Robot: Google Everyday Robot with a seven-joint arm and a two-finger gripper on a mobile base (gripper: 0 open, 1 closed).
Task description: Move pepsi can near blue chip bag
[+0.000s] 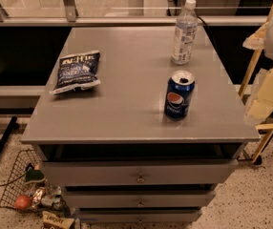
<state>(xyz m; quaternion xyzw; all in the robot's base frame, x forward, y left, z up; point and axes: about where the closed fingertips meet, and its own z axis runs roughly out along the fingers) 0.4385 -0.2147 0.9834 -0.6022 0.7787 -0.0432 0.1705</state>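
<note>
The pepsi can (179, 97) stands upright on the grey table top (127, 109), right of the middle and toward the front, its silver top opened. The blue chip bag (77, 71) lies flat at the left side of the table, well apart from the can. My gripper (265, 35) shows only as pale shapes at the right edge of the view, raised beside the table's right side, up and to the right of the can and touching nothing.
A clear plastic bottle (184, 32) with a white cap stands at the back right, behind the can. The table has drawers (140, 178) in front. A wire basket (24, 187) with items sits on the floor at left. Wooden legs (256, 70) stand at right.
</note>
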